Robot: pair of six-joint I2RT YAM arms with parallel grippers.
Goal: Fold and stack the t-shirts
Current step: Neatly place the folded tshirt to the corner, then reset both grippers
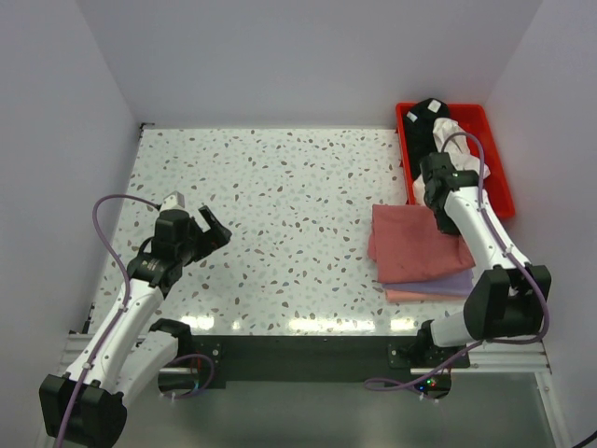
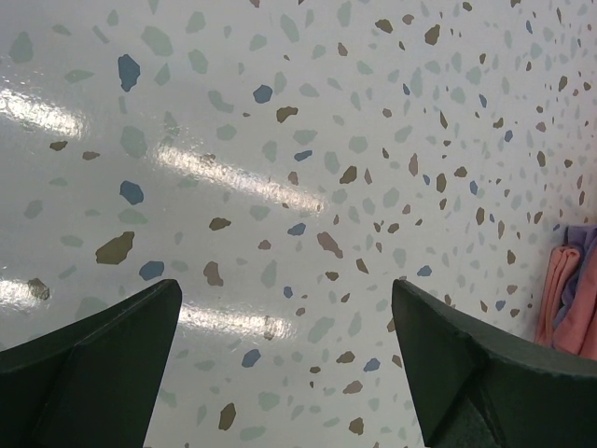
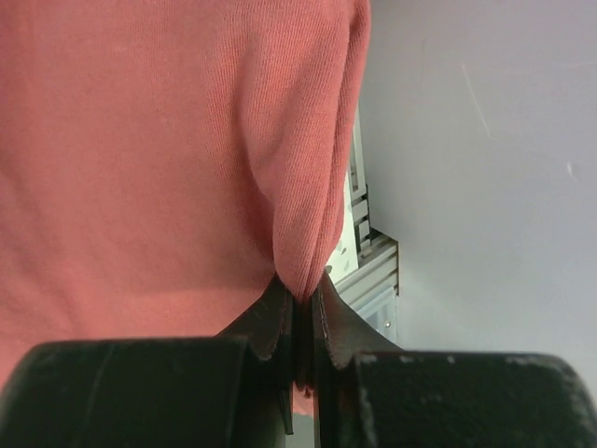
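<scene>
A dusty red t-shirt (image 1: 413, 245) lies folded on top of a lavender one (image 1: 452, 280) and a pale pink one (image 1: 415, 296) at the table's right. My right gripper (image 1: 434, 207) is shut on the red shirt's far right edge; in the right wrist view the jaws (image 3: 303, 294) pinch a fold of red cloth (image 3: 159, 159). A black shirt (image 1: 424, 126) and a white shirt (image 1: 464, 140) lie crumpled in the red tray (image 1: 501, 182). My left gripper (image 1: 199, 231) is open and empty over bare table (image 2: 284, 317).
The red tray stands at the back right corner, close behind my right wrist. The edge of the stack (image 2: 569, 299) shows at the right of the left wrist view. White walls enclose the speckled table (image 1: 280, 205); a metal rail (image 3: 373, 271) runs along its near edge.
</scene>
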